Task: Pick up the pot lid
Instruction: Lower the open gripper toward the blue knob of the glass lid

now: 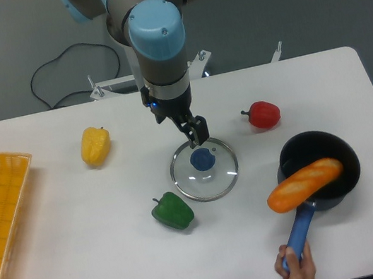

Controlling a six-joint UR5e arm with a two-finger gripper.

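the arm comes in from the top edge of the view, its blue-capped joints bunched up high, and from there its grey lower section drops almost straight down over the far half of the worktop. the tool points downward at the end of it, its two fingers set wide with a gap between them, spread on a slant so that the right-hand one in the view sits lower and nearer the camera. that lower finger hangs by the far edge of the pot lid, just beyond the blue knob; whether it touches the lid i can't tell. the lid, clear with a thin round rim, lies flat near the middle of the worktop, knob up. on the near side, a person's hand reaches in from the bottom edge, fingers curled round the blue handle below the black pot. an orange item lies slantwise across the pot's near-left rim. a green pepper sits near the lid, with a yellow pepper and a red pepper farther back on either side.
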